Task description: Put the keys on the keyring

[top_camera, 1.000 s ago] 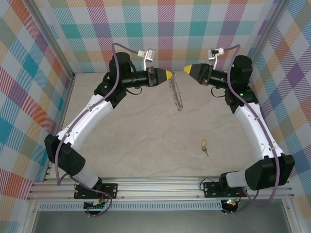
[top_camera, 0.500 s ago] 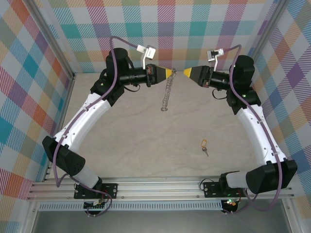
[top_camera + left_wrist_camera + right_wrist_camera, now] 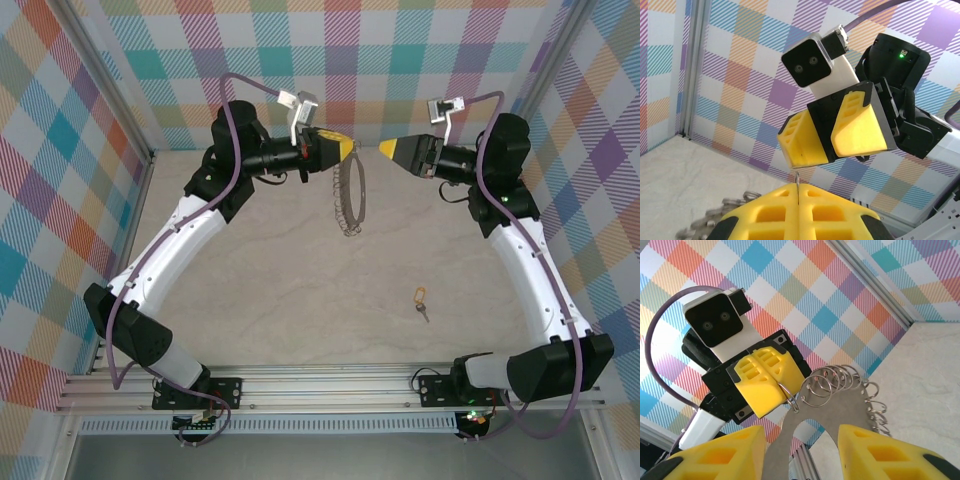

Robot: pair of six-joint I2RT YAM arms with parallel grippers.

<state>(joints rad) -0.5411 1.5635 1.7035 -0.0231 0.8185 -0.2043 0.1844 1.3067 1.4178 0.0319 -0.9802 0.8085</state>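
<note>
Dangling keyring (image 3: 343, 210) pinched in shut L jaws, R jaws part-open, holding nothing, key (image 3: 420, 299) lying on table (image 3: 270, 290).

Only a narrow gap between left gripper (image 3: 347, 150) and right gripper (image 3: 385, 149) tips, keyring (image 3: 348, 200) dangling under the left one blocks mid-back, back wall (image 3: 370, 60) near behind; table (image 3: 280, 290) around key (image 3: 420, 299) open.

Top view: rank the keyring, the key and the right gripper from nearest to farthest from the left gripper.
1. keyring: hangs from the left gripper, clamped in its shut jaws.
2. right gripper: open, facing it just to the right.
3. key: lying on the table, toward the near right.
</note>
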